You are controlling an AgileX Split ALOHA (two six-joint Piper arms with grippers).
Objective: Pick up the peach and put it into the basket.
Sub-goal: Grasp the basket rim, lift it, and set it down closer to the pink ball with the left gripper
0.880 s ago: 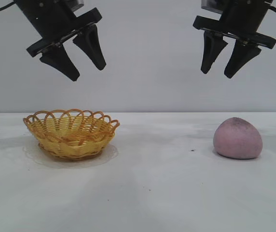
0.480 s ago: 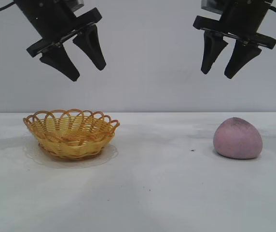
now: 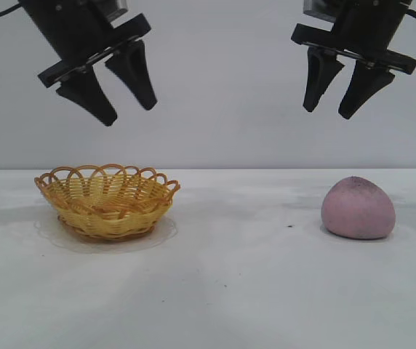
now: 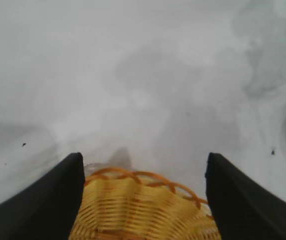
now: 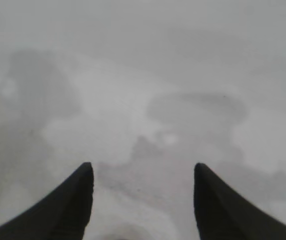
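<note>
Table [image 3: 230, 291] was noted as white and faintly smudged. Basket [image 3: 108, 201] was found resting on it at the left, with nothing seen inside. Peach [image 3: 358, 208] was observed lying on the table at the right, well apart from the basket. Left gripper [image 3: 117, 93] was recorded high above the basket, fingers spread, nothing held. Right gripper [image 3: 337, 96] was recorded high above the peach, fingers likewise spread and holding nothing.
</note>
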